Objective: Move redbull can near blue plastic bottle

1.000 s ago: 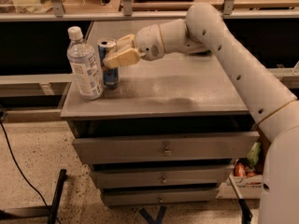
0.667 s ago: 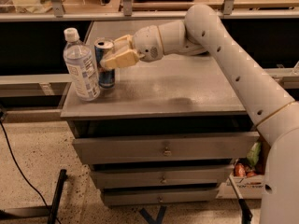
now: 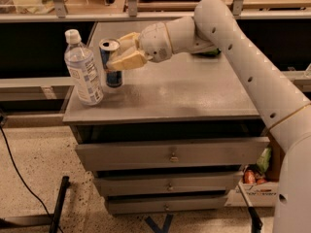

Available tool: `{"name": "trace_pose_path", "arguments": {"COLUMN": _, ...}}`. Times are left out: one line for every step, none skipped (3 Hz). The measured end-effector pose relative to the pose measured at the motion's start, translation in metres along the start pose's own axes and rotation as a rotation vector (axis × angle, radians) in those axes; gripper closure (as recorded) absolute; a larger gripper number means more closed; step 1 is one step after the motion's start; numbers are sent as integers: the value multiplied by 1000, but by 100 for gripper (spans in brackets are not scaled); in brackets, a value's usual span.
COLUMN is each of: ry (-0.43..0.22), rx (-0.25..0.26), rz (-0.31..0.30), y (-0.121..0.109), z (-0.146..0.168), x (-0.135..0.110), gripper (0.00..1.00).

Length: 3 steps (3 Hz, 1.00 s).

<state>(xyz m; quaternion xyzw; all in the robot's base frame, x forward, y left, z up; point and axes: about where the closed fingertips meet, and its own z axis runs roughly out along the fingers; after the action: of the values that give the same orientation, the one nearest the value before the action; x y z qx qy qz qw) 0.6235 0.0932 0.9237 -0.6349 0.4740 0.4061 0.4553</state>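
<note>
Gripper (image 3: pixel 117 53), at the end of the white arm (image 3: pixel 233 57), is letting go of the redbull can (image 3: pixel 114 76) at its upper half. The grey drawer cabinet (image 3: pixel 194 96) carries both items near one edge: the blue plastic bottle (image 3: pixel 83 72) stands upright, with the can upright just beside it, slightly behind.

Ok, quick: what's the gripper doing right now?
The gripper: letting go of the can, next to the bottle.
</note>
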Motion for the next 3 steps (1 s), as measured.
{"name": "trace_pose_path", "arguments": {"ry": 46, "rx": 25, "rz": -4, "y": -6, "z": -8, "x": 17, "gripper": 13}}
{"name": "trace_pose_path", "arguments": {"ry": 89, "rx": 30, "rz": 55, "y": -6, "z": -12, "x": 47, "gripper": 0}}
{"name": "trace_pose_path", "arguments": {"ry": 140, "rx": 29, "rz": 129, "y": -7, "z": -16, "x": 77, "gripper": 0}}
